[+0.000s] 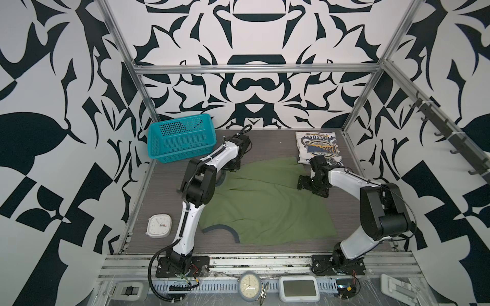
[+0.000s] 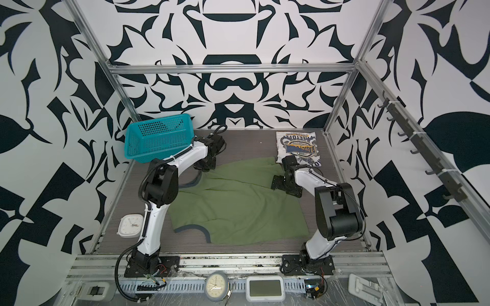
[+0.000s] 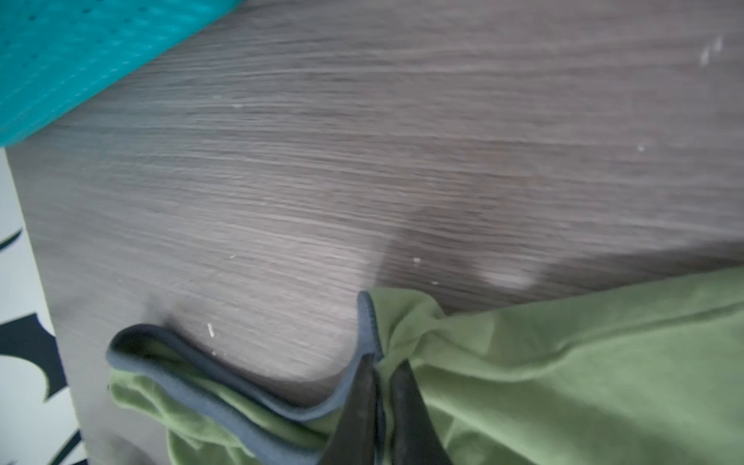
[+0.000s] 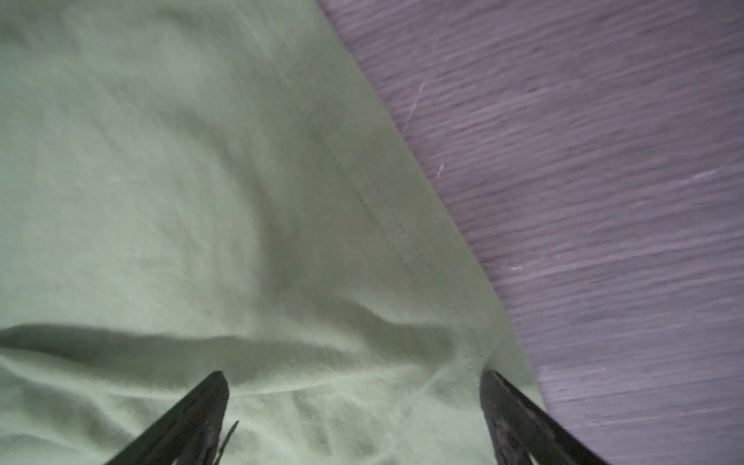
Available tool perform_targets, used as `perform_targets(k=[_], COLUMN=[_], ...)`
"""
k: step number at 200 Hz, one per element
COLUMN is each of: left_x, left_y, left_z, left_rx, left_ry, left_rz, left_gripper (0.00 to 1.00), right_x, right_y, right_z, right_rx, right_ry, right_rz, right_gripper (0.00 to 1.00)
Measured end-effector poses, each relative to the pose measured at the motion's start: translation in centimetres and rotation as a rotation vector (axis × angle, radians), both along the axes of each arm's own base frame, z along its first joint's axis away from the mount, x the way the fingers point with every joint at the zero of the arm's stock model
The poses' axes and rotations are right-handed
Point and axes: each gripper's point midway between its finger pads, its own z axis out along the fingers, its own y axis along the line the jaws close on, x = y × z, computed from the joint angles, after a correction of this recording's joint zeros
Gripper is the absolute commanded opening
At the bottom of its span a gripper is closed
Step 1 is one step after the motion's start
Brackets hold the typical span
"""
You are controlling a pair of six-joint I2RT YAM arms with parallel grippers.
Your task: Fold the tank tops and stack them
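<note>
Left end effector (image 3: 380,364) pinching olive tank top (image 1: 265,201) by navy trim (image 3: 368,322); right end effector (image 4: 354,378) gaping over hem (image 4: 386,209). Cloth likely draping limp, light; gripping seams safest.

2 tabletop arms: the left arm (image 1: 187,225) and right arm (image 1: 355,243) wear glossy white shells between boxy black joints. A black corrugated cable (image 1: 150,275) loops beside the left's black base plate (image 1: 201,262); the fingers (image 4: 189,418) of the right gripper (image 4: 354,373) are tapered black blades.

Black-white patterned walls (image 1: 39,79) — aluminium frame (image 1: 254,69), grey wood-grain tabletop (image 1: 265,143).
</note>
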Motion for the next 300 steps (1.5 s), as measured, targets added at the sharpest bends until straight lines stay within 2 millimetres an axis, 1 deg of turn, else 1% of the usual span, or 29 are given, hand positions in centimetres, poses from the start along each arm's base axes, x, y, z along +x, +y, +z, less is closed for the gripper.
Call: perform_targets(k=[16,39,71,83,103,114,144,160,183,211,238,269,291,300], left_x=[0.2,0.4,0.1,-0.4,-1.5,-1.9,-2.4,-2.4,-2.4,-2.6,-2.6,-2.1,-1.8,-1.5], left_y=[-0.9,-1.7,-1.8,-1.6,-0.9,-0.5,0.6,1.4,2.5,3.2,3.4,3.2,3.5,3.6], left_z=[-0.7,-1.4,-1.2,-1.0,0.1,1.0,3.7,4.1,3.0,1.2,-0.2,-1.4,-2.5,-2.4], left_rx=[0.013,0.021,0.022,0.021,0.010,-0.005,-0.053,-0.063,-0.054,-0.047,-0.063,-0.089,-0.086,-0.087], left_ry=[0.020,0.033,0.030,0.026,0.005,-0.017,-0.096,-0.112,-0.094,-0.053,-0.030,-0.018,-0.006,-0.015], left_rz=[-0.027,-0.045,-0.056,-0.056,-0.043,-0.030,0.017,0.038,0.057,0.065,0.075,0.082,0.094,0.099], left_gripper=[0.16,0.30,0.42,0.45,0.46,0.43,0.42,0.41,0.42,0.44,0.44,0.45,0.41,0.40], right_x=[0.0,0.0,0.0,0.0,0.0,0.0,0.0,0.0,0.0,0.0,0.0,0.0,0.0,0.0], right_y=[0.0,0.0,0.1,0.1,0.1,0.1,0.1,0.1,0.2,0.2,0.2,0.2,0.2,0.2], right_z=[0.0,0.0,0.0,0.0,0.0,0.0,0.0,0.0,0.0,0.0,0.0,0.0,0.0,0.0], right_rx=[0.001,0.002,0.003,0.003,0.004,0.004,0.007,0.008,0.008,0.009,0.009,0.009,0.009,0.009], right_ry=[0.001,0.001,0.000,0.000,0.001,0.001,0.001,0.001,0.001,0.001,0.001,0.001,0.001,0.001], right_rz=[0.000,0.001,0.001,0.001,0.002,0.002,0.003,0.005,0.006,0.007,0.007,0.007,0.007,0.007], right_gripper=[1.00,1.00,0.99,1.00,1.00,1.00,0.99,0.99,0.99,0.99,0.99,1.00,1.00,1.00])
